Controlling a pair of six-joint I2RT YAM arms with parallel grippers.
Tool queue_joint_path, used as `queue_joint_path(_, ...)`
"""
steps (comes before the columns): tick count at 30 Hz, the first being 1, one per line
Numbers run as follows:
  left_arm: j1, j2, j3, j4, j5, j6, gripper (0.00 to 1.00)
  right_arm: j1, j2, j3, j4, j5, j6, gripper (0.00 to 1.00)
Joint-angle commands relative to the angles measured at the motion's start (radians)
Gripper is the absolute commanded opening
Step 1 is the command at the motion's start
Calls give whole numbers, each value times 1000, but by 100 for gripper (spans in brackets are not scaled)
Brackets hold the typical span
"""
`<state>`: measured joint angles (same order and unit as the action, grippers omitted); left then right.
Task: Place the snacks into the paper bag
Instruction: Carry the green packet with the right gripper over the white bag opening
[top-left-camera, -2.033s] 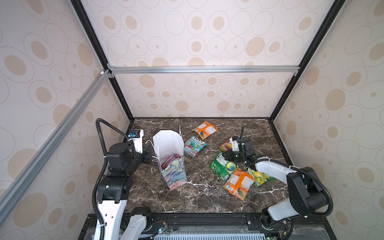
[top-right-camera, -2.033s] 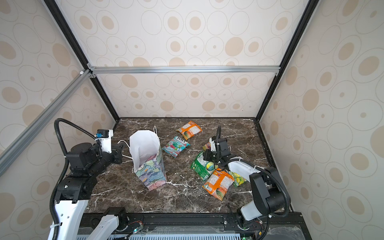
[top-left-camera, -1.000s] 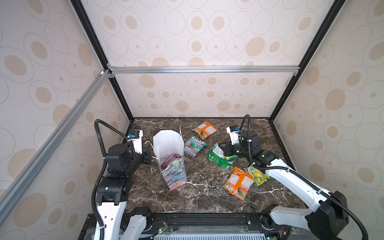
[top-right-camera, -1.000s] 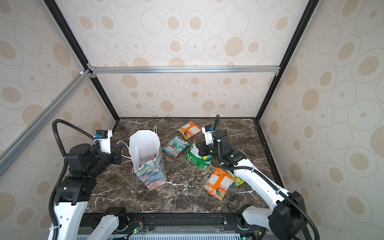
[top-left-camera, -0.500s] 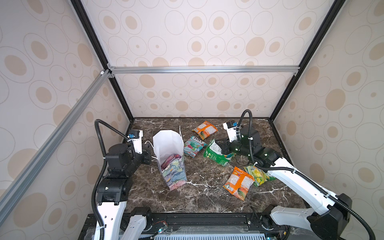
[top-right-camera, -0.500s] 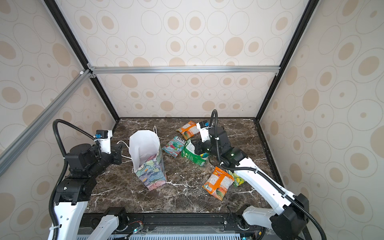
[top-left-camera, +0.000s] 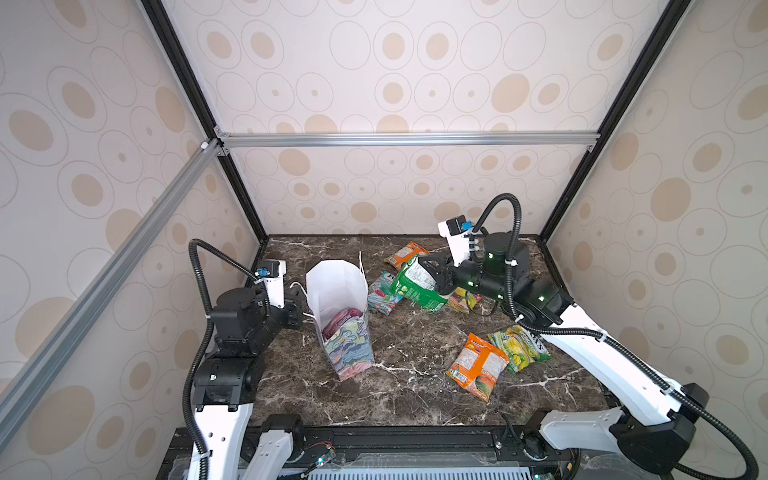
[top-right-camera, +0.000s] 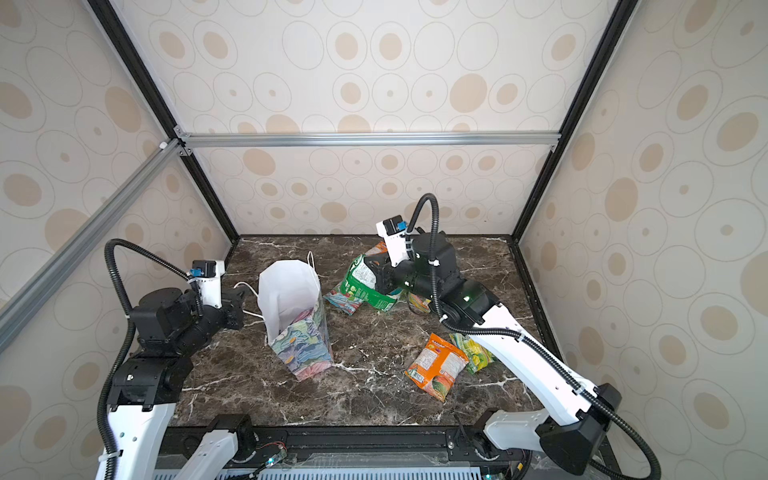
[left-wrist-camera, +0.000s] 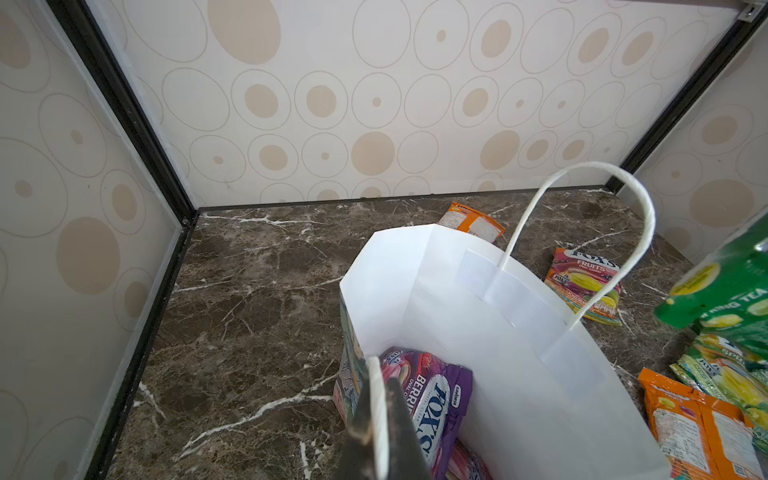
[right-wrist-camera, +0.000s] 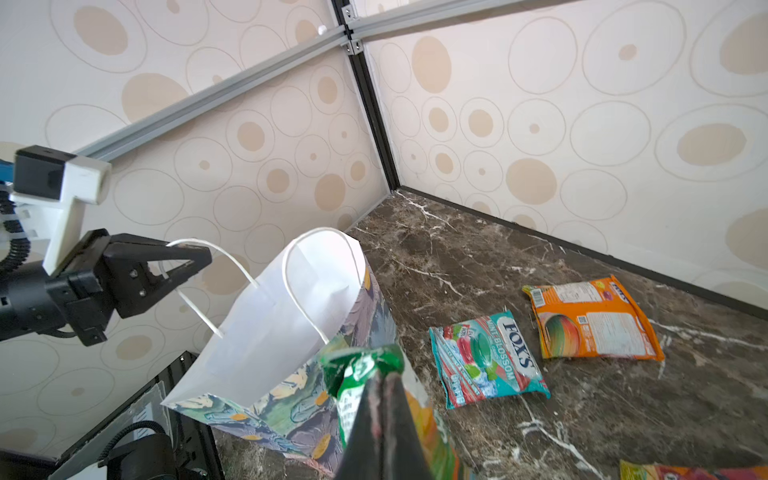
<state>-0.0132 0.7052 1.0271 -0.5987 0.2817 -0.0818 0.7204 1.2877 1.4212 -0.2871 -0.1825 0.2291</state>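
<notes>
Right claw (right-wrist-camera: 380, 374): mine, was clamped on an edge of a green packet (top-left-camera: 415, 284), carried clear of the table (top-left-camera: 415, 395). Near, beyond its tip, stood the paper bag (top-left-camera: 332, 282), upright, mouth open, purple packet (left-wrist-camera: 432, 399) inside. Farther on: my left claw (right-wrist-camera: 199, 259), pinched shut on the bag's cord handle (left-wrist-camera: 377, 407). Risk: the dangling packet could snag the near rim and topple the bag.

Glossy plastic snack pkts (top-left-camera: 478, 365), matt paper bag (top-left-camera: 336, 286), polished marble-look table (top-left-camera: 415, 395)

a lab robot cell: aluminium frame (top-left-camera: 407, 139), wallpapered panels (top-left-camera: 395, 62), marble tabletop (top-left-camera: 415, 395).
</notes>
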Motion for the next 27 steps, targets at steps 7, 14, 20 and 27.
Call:
queue_joint_path(7, -6, -13, 11, 11, -5, 5, 0, 50, 60, 132, -23, -9, -61, 0)
queue_joint_path(14, -5, -13, 8, 13, 0, 5, 0, 122, 103, 234, -57, 18, -111, 0)
queue_joint_path(20, -8, -18, 5, 13, -2, 4, 0, 189, 170, 351, -90, 32, -148, 0)
queue_joint_path(27, -9, -30, -2, 16, 2, 2, 1, 220, 222, 442, -96, 2, -144, 0)
